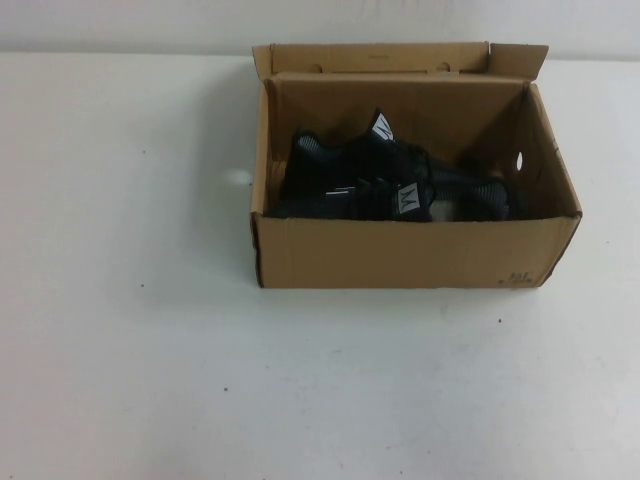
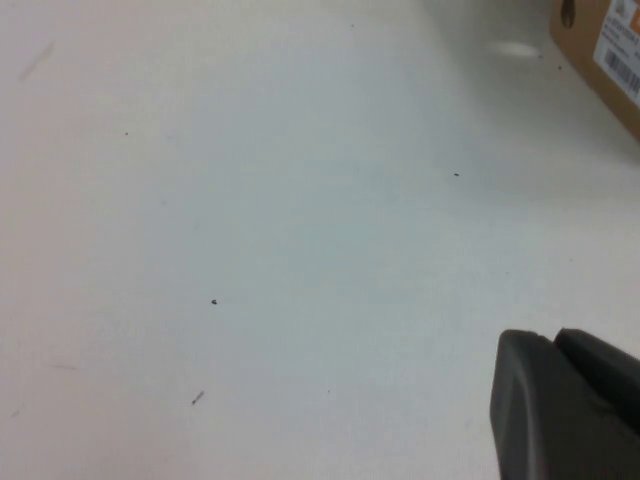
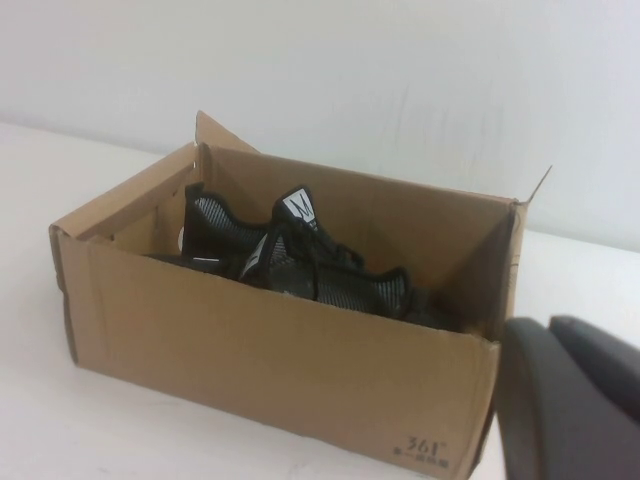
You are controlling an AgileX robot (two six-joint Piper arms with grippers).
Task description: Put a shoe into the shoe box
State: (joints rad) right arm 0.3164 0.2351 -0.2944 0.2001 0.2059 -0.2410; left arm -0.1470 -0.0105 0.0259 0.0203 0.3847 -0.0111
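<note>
Claws first: the left claw (image 2: 565, 405) shows only as a dark grey tip at the edge of its wrist view, hanging over bare white table (image 2: 250, 250) and touching nothing; its fingers are shut. Right claw (image 3: 570, 400) is the same story, a dark rounded tip in the corner of its own view, poised just beside the shoe box's (image 3: 280, 340) near corner and gripping nothing; it is shut too. Neither arm reaches into the high view.

Moving outward, writing: small dark print at the box's front corner reads "361°" with a line beneath too small to make out. On the end wall the left wrist camera catches a white barcode label (image 2: 618, 60) with an orange patch, plus a finger hole.

And inside the brown cardboard box (image 1: 400, 250), lid flap folded back, lies the shoe (image 1: 350, 200), black mesh with silver-white dashes and a white logo patch on the tongue. A second shoe (image 1: 390, 150) of the same kind lies behind it, tongue patch up, both fully within the walls.
</note>
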